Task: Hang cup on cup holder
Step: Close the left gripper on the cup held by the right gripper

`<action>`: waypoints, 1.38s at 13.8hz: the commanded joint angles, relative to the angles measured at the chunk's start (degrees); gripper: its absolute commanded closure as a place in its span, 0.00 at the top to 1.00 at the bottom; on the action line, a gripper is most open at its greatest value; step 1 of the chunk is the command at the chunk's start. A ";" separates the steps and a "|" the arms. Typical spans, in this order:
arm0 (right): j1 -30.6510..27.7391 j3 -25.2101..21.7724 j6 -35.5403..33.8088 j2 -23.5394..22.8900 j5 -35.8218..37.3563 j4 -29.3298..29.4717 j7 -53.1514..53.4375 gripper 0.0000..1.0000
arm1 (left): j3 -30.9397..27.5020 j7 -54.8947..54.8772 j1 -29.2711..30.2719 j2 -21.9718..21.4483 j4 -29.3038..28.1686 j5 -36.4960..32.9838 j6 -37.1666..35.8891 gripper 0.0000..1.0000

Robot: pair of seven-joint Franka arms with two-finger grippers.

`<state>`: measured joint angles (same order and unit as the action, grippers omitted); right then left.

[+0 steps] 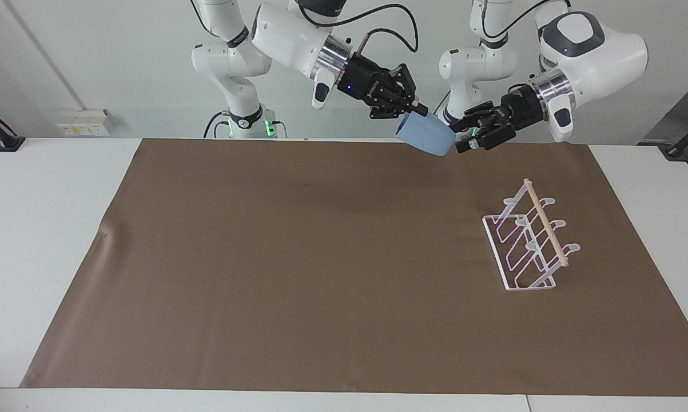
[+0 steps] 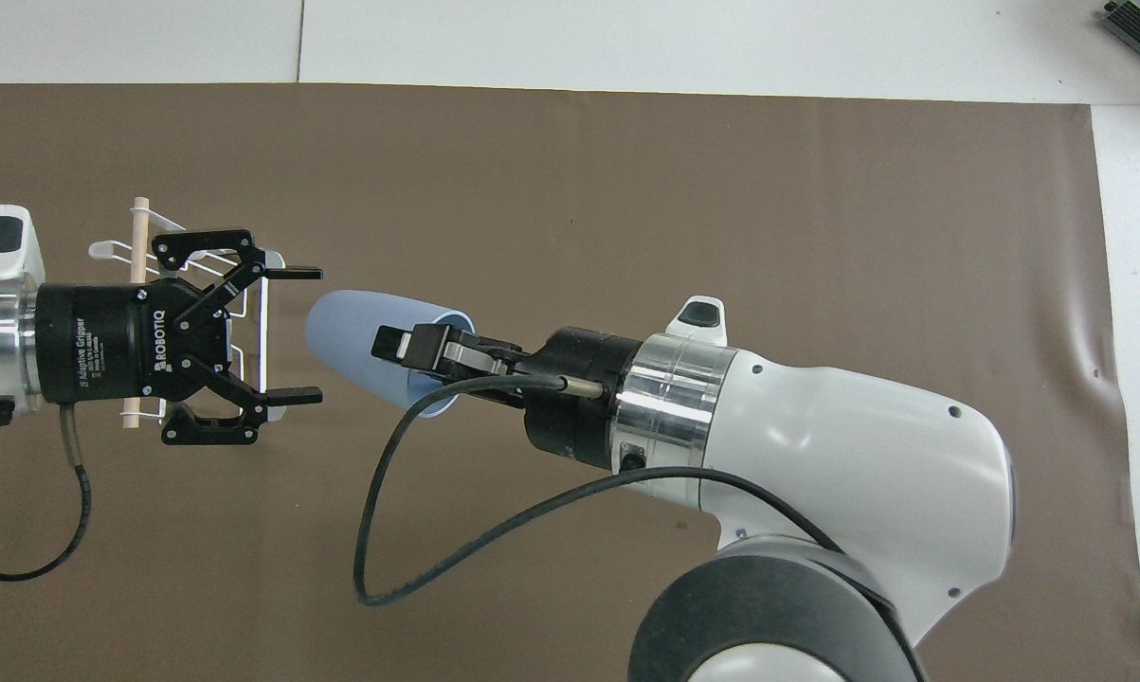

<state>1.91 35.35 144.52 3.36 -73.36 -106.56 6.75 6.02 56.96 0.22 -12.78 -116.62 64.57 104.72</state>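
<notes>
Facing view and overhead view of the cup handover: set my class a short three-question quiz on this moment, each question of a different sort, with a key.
1. True or false: the cup is standing on the brown mat.
2. Multiple choice: the left gripper is (A) shut on the cup, (B) open with the cup's base just in front of it, (C) gripping the cup holder.
3. Short answer: by which part does the right gripper hold the cup?

Key
1. False: it is held tilted in the air.
2. B.
3. By the rim, with one finger inside the mouth and one outside.
</notes>
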 commanded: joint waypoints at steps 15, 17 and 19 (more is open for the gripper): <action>-1.03 1.04 1.11 0.16 -1.70 0.12 0.80 0.00 | 1.10 -3.44 -6.20 -0.93 -1.86 0.20 11.83 1.00; -1.03 1.04 1.11 0.16 -1.70 0.12 0.80 0.00 | 1.10 -3.61 -6.11 -0.93 -1.86 -0.06 11.56 1.00; -1.03 1.04 1.11 0.16 -1.70 0.12 0.80 0.00 | 1.01 -3.61 -6.11 -0.93 -1.86 -0.06 11.56 1.00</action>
<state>1.77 35.34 144.82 3.36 -73.36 -106.56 6.78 7.54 54.11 -5.02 -12.83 -117.25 64.76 114.97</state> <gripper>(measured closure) 0.943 0.000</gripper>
